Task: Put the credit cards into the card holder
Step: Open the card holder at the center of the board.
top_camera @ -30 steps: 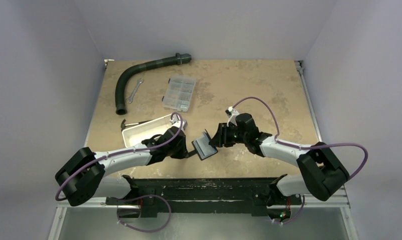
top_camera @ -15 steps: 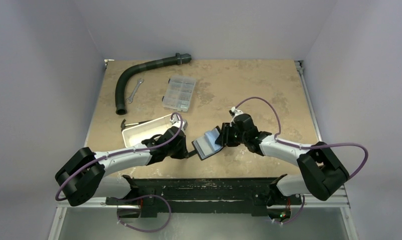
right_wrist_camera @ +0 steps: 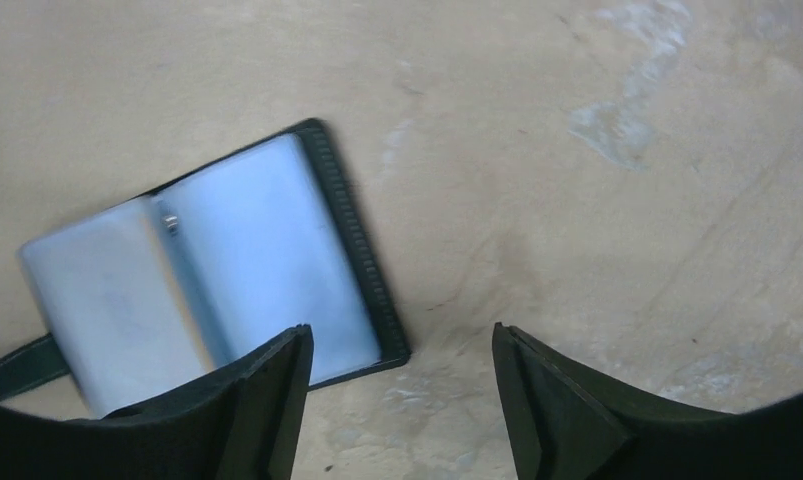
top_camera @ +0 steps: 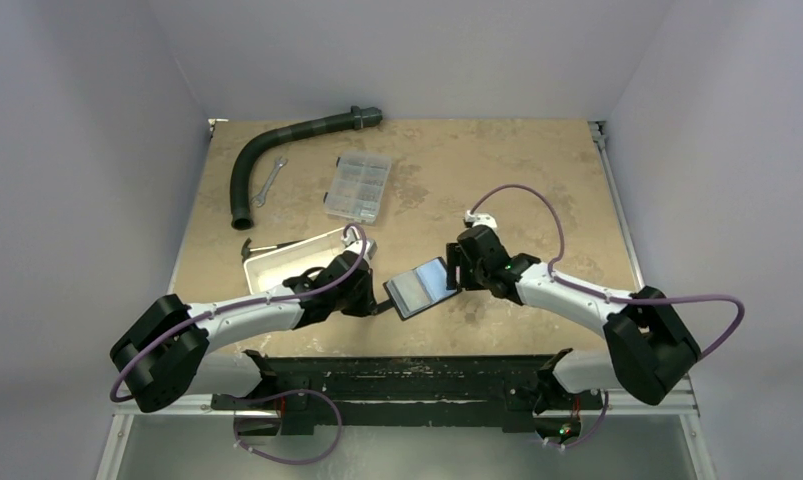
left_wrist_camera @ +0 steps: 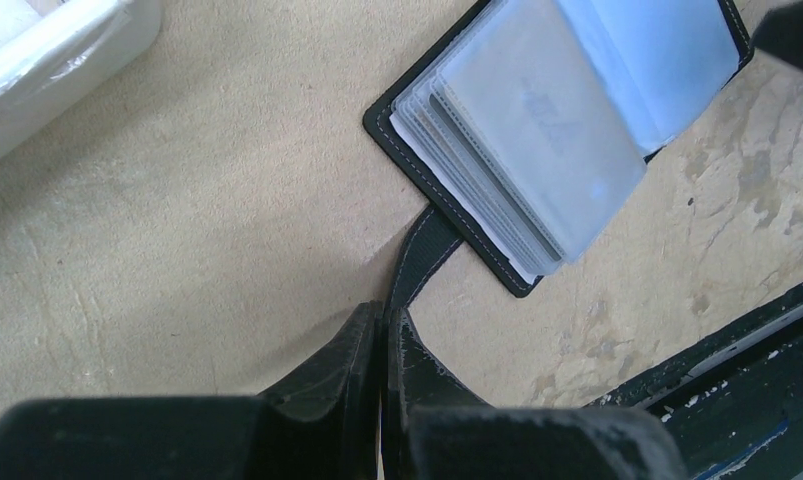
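Card holder (top_camera: 422,287) open, left gripper (left_wrist_camera: 385,320) gripping it — right gripper (right_wrist_camera: 402,338) spread

The card holder (top_camera: 424,287) has a black, matt, leather-like cover with pale stitching along its edge. Its inner sleeves (left_wrist_camera: 527,130) are clear to frosted plastic film, smooth and slightly glossy. The strap (left_wrist_camera: 422,250) on the holder is black and finely grained; its material cannot be told. The table (left_wrist_camera: 177,220) under the holder is a tan, matt, fibrous board with mottled patches. The tray (left_wrist_camera: 57,60) left of the holder is white, smooth and glossy. The left gripper (left_wrist_camera: 385,335) has fingers (left_wrist_camera: 347,370) of black, matt, rough-surfaced plastic.
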Tool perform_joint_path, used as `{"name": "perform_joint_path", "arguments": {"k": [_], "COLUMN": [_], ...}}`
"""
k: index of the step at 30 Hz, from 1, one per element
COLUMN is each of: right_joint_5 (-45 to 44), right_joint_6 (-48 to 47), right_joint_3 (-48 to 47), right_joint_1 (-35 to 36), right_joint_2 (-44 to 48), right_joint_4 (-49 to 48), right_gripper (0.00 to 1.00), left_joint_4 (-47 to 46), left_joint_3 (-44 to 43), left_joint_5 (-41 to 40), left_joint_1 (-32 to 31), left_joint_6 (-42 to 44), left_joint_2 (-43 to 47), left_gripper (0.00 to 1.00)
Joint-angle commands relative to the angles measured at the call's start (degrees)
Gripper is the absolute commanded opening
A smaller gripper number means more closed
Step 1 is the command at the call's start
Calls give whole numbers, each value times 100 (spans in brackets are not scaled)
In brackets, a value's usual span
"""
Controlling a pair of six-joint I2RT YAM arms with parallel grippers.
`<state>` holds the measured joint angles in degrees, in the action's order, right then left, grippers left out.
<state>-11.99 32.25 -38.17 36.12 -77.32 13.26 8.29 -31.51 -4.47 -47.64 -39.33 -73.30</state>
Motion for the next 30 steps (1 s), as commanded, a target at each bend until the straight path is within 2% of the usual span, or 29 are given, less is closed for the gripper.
{"name": "perform_joint_path", "arguments": {"k": [1,4,5,6,9,16,21,25,30], "right_joint_5": [-439,612,973,1254,1775,1514,1040,782,476], "right_joint_6": [-789,-1082,-1090,-1083,-998,-1044,-1021,-1018,-900], "right_joint_3": [-621,-692,-703,-752,-830,-916,-932,-905,-844], "right_joint_1": [869,976,976,976,1052,1178,1290,1400,1407], "right_joint_2": [518,280,102,-118,-638,-1131,-1305,-1329,-1252], "right_joint_4": [90,-372,-520,-612,-899,-1073,-908,-860,-814], "right_gripper": [77,79,77,69,66,67,57,66,53], "left_joint_4": [-48,-53,-56,-52,-65,24,50,41,57], "left_joint_3": [-248,-283,-296,-303,-305,-366,-401,-400,-393], "left_joint_5": [34,25,25,29,54,50,8,7,-14], "left_joint_1": [14,18,18,18,18,16,18,13,17], "left_joint_6": [149,149,148,153,139,177,203,210,224], "left_joint_2": [-17,-71,-104,-128,-158,-154,-201,-252,-274], "left_gripper": [0,0,0,0,0,0,0,0,0]}}
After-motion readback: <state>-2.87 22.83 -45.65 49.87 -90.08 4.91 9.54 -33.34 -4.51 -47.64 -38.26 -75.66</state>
